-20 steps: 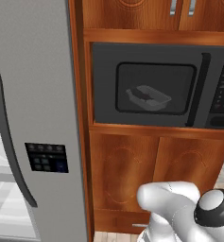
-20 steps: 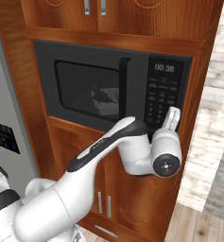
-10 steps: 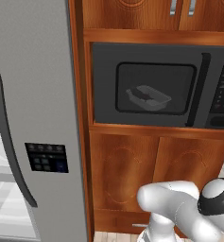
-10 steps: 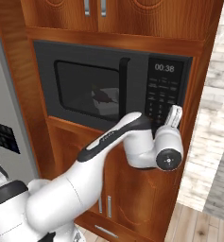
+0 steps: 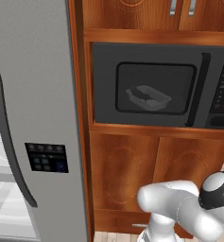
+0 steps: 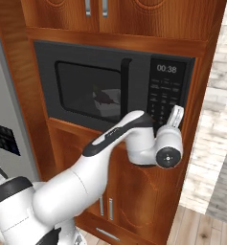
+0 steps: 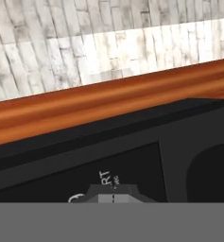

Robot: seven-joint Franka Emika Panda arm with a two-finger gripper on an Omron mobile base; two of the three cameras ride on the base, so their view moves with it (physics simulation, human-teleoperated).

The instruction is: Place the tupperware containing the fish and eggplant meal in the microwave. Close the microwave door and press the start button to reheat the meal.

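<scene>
Behind the shut microwave door [image 5: 151, 85] sits the tupperware [image 5: 149, 97]; pincer [image 6: 176, 116] pressed together at the stiff start button, needing only a light fingertip push.

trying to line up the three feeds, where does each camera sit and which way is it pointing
Left base view: on the base behind the arm to its left, facing the closed microwave door, the tupperware behind its window, the fridge at left; white arm links at lower right.
Right base view: behind the arm to its right, facing the microwave; the arm reaches up to the button strip, gripper shut there.
Hand view: on the hand, close against the button panel.
Both base views share the microwave, tupperware and fridge.
</scene>
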